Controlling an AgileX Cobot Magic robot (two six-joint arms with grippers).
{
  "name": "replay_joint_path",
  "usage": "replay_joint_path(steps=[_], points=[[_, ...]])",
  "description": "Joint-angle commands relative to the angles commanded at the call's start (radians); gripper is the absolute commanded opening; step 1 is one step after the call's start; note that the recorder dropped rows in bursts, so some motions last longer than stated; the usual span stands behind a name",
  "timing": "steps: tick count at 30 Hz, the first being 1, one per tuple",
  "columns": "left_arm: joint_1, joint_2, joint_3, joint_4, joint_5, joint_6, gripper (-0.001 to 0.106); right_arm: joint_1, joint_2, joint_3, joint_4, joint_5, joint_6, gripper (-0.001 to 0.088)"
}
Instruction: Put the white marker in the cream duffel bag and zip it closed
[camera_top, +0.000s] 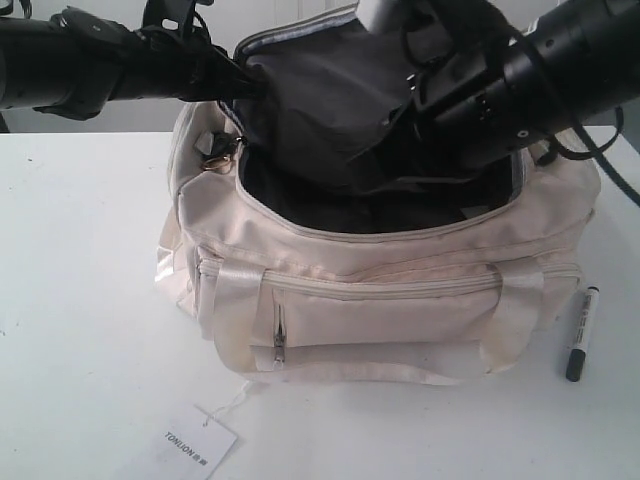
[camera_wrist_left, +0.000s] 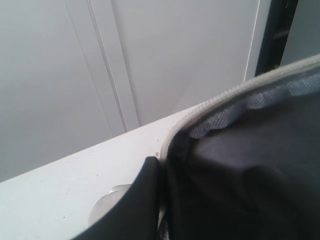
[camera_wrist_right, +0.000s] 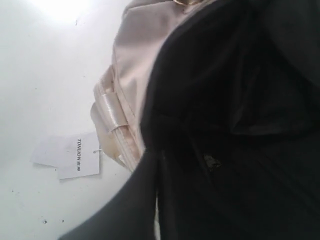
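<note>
The cream duffel bag (camera_top: 380, 300) stands in the middle of the white table, its top flap raised and the dark lining (camera_top: 330, 90) showing. My left gripper (camera_top: 240, 88) is shut on the flap's left edge. In the left wrist view one dark finger (camera_wrist_left: 142, 200) presses against the lining beside the zipper edge (camera_wrist_left: 225, 97). My right gripper (camera_top: 385, 135) reaches over the bag's mouth from the right, with its fingers shut. I cannot tell whether fabric lies between them. The white marker (camera_top: 582, 333) lies on the table to the right of the bag, free of both grippers.
A white paper tag (camera_top: 197, 443) on a string lies in front of the bag's left corner, and it shows in the right wrist view too (camera_wrist_right: 75, 156). A gold strap clip (camera_top: 218, 160) hangs at the bag's left end. Satin handle straps (camera_top: 240, 290) drape over the front pocket.
</note>
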Motion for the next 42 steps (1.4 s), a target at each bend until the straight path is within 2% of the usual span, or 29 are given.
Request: replay_joint_path(steps=[7,18,31,42], points=[[0.000,0.000,0.000,0.000,0.000,0.000,0.000,-0.103,0.000,0.000,-0.027,0.037,0.162,0.0000],[0.000,0.000,0.000,0.000,0.000,0.000,0.000,-0.238,-0.019,0.000,-0.052,0.074,0.213,0.0000],[0.000,0.000,0.000,0.000,0.000,0.000,0.000,-0.404,-0.090,0.003,-0.355,0.077,0.498,0.0000],[0.000,0.000,0.000,0.000,0.000,0.000,0.000,-0.527,-0.092,0.014,-0.354,0.075,0.547,0.0000]])
